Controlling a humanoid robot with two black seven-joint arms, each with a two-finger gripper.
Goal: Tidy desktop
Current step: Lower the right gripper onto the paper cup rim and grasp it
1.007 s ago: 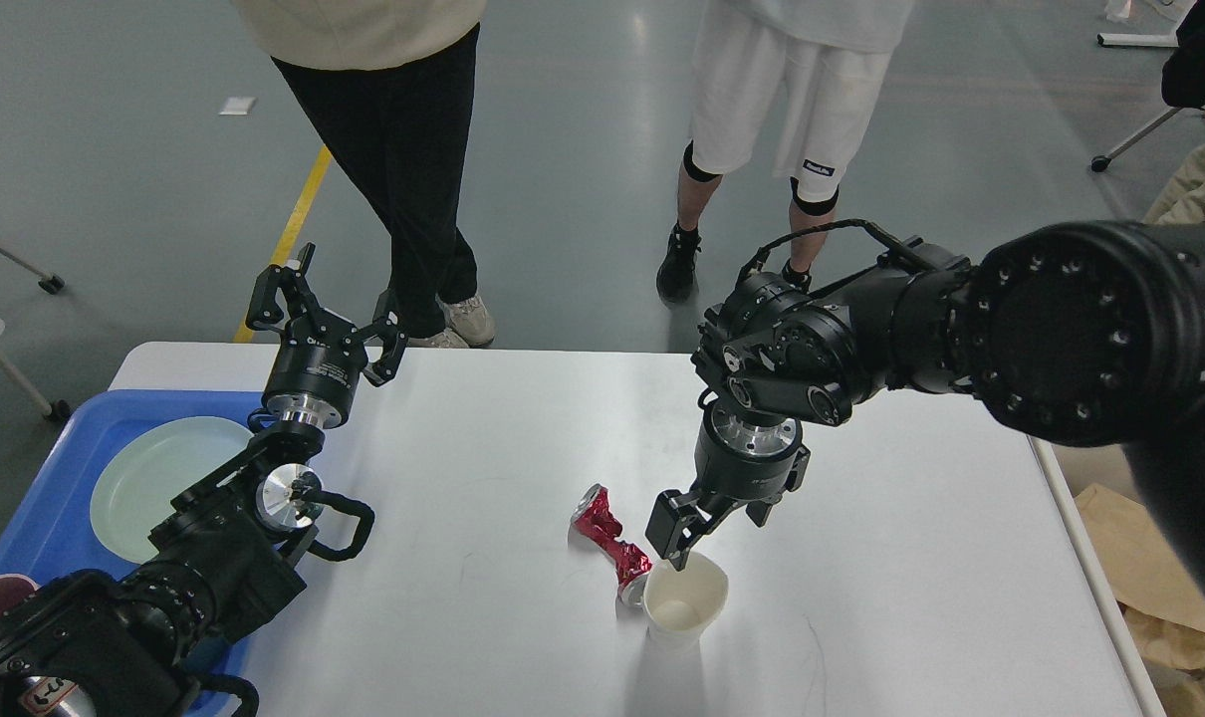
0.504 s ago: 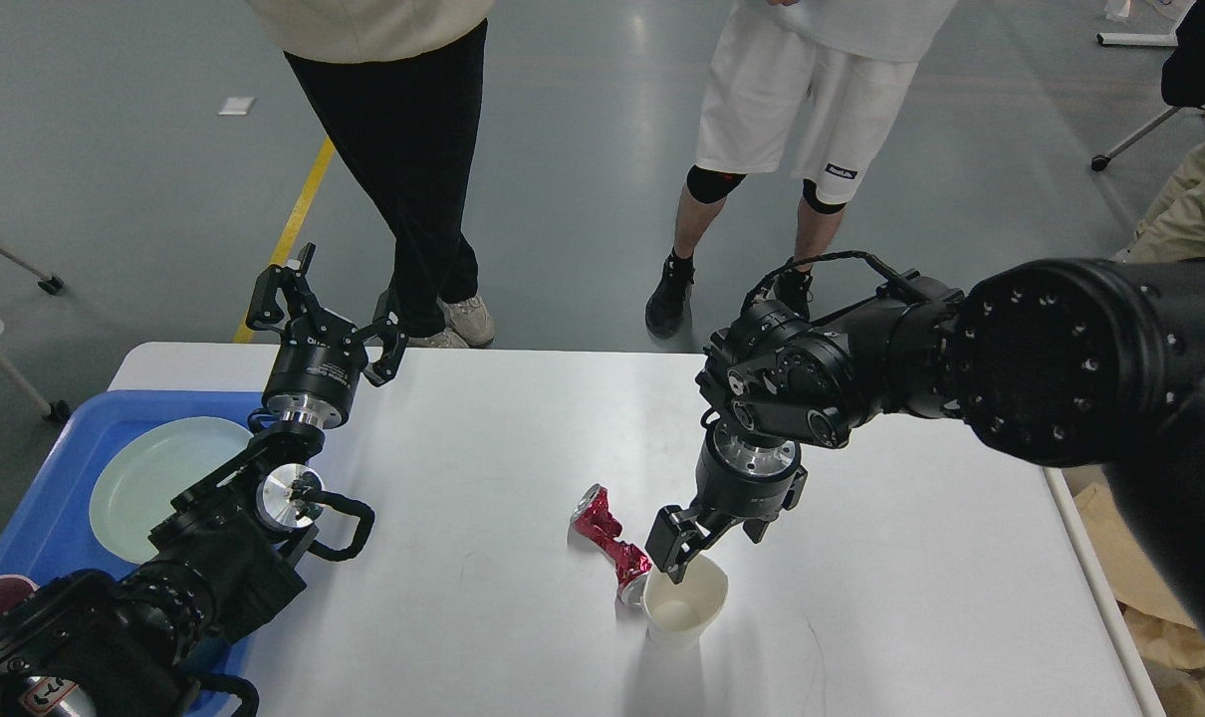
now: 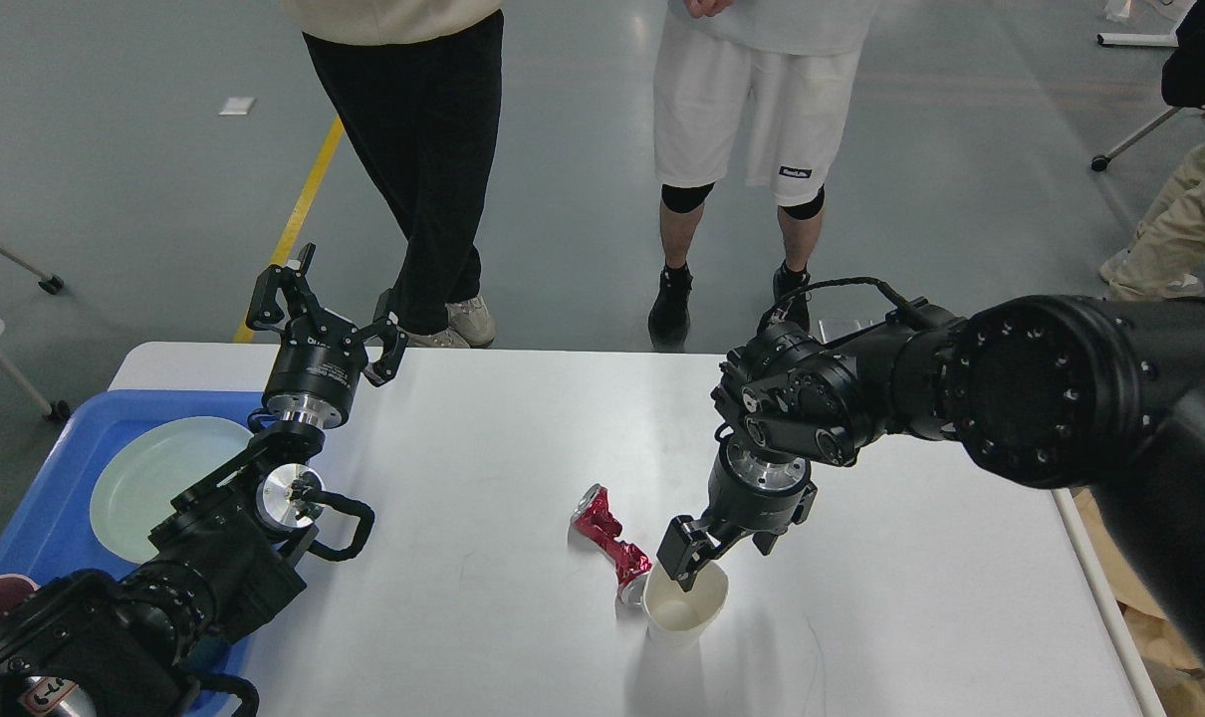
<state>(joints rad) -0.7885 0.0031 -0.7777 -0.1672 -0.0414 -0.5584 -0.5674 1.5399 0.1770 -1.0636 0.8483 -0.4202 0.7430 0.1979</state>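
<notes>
- Paper cup (image 3: 684,602) upright, mouth up, long axis vertical, right under the right claw (image 3: 707,558); one finger dipped inside the rim, the other outside, spread and not yet clamped
- Crushed red can (image 3: 610,543) lying just left of that claw, touching the cup, long axis slanting away and leftward
- Step in hand, likely: grasping the cup by its rim; next calls for squeezing the wall, lifting straight, sparing the can
- Desktop (image 3: 523,438) stretching wide below both claws, long axis left to right
- Left claw (image 3: 326,317) far off left, raised, spread wide, holding nothing

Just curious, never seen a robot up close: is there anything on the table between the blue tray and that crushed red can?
Only my left arm, seen in the head view; otherwise the desktop between the blue tray and crushed red can is bare.
</notes>
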